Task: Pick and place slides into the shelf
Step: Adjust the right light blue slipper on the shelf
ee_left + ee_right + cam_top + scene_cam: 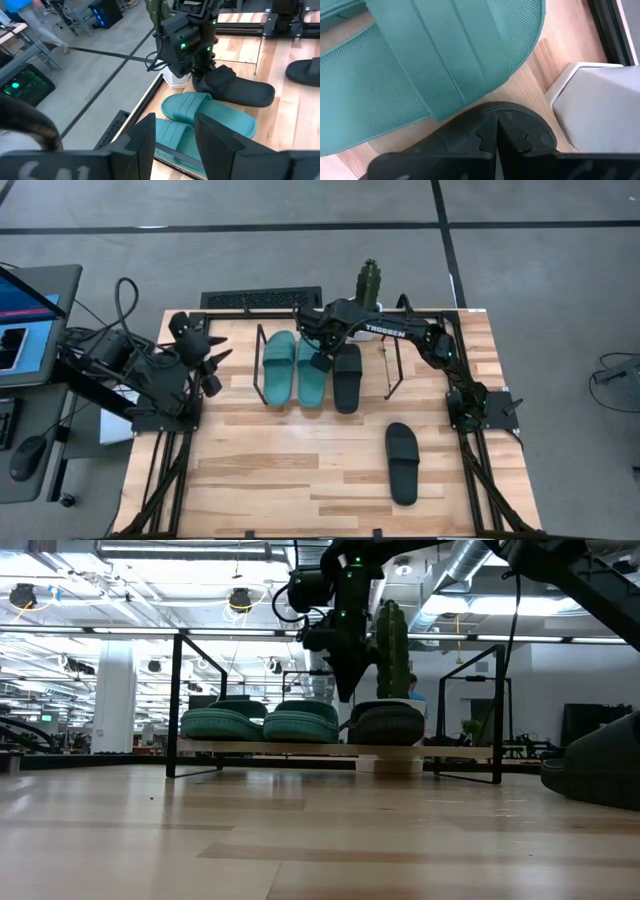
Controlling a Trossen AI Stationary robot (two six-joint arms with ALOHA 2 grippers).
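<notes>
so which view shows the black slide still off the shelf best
The high view: the lone black slide lies whole on the table. The low view catches only its edge at right, the left wrist view clips it, and the right wrist view misses it.

Two teal slides (279,367) (311,371), two black slides (346,377) (402,463)

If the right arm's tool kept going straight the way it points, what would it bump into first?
Most likely the black slide on the shelf. The right tool points down beside the teal slide, and its wrist view shows black rubber right at its shut tips, though contact is unclear.

Two teal slides (295,368), two black slides (402,462), light wooden shelf (330,749).
</notes>
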